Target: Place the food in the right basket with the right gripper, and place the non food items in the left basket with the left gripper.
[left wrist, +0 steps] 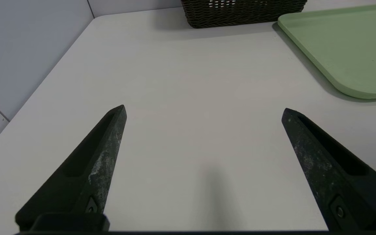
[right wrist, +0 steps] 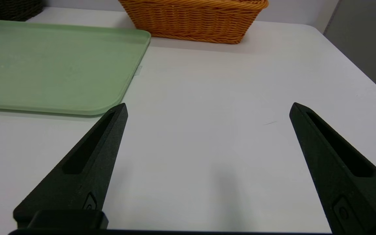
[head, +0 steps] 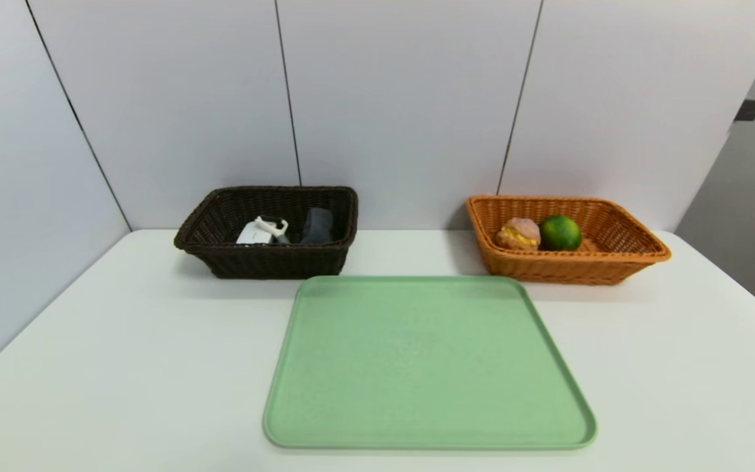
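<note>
The dark brown left basket (head: 220,259) holds a white item (head: 259,231) and a grey item (head: 317,225). In the orange right basket (head: 620,262) lie a bun (head: 518,234) and a green round fruit (head: 560,233). Neither arm shows in the head view. My left gripper (left wrist: 203,110) hangs open over bare table, with the left basket (left wrist: 243,14) far ahead. My right gripper (right wrist: 208,107) is open too, nothing between its fingers, over bare table with the right basket (right wrist: 191,23) ahead.
A pale green tray (head: 426,360) lies flat mid-table in front of both baskets, with nothing on it. The white table (head: 89,367) meets grey wall panels behind and at the left; its right edge drops off beyond the orange basket.
</note>
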`<state>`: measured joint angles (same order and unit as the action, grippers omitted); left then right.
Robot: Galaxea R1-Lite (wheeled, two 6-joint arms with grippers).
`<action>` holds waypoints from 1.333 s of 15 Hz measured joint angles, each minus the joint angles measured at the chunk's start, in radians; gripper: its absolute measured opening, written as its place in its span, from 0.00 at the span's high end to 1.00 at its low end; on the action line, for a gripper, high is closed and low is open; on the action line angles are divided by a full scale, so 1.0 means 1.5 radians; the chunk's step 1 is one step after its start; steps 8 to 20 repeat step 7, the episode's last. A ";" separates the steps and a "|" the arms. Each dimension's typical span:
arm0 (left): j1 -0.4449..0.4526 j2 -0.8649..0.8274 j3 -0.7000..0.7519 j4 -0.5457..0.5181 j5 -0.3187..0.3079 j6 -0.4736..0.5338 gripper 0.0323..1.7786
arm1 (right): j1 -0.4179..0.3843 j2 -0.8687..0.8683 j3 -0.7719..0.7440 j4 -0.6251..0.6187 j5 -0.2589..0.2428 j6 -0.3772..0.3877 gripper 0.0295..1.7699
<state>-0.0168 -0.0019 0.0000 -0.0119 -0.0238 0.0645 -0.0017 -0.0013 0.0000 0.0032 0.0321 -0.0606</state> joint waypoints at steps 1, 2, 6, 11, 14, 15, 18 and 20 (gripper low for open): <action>0.000 0.000 0.000 0.000 0.001 0.000 0.05 | 0.000 0.000 0.000 0.000 -0.005 0.001 0.03; 0.000 0.000 0.000 0.000 0.000 0.001 0.05 | 0.000 0.000 0.000 0.000 -0.012 0.001 0.03; 0.000 0.000 0.000 -0.001 0.002 0.000 0.05 | 0.000 0.000 0.000 0.000 -0.015 0.003 0.03; 0.000 0.000 0.000 -0.001 0.002 0.000 0.05 | 0.000 0.000 0.000 -0.001 -0.014 0.007 0.03; 0.000 0.000 0.000 -0.001 0.002 0.000 0.05 | 0.000 0.000 0.000 -0.001 -0.014 0.007 0.03; 0.000 0.000 0.000 -0.001 0.002 0.000 0.05 | 0.000 0.000 0.000 -0.001 -0.014 0.007 0.03; 0.000 0.000 0.000 -0.001 0.002 0.000 0.05 | 0.000 0.000 0.000 -0.001 -0.014 0.007 0.03; 0.000 0.000 0.000 -0.001 0.002 0.000 0.05 | 0.000 0.000 0.000 -0.001 -0.014 0.007 0.03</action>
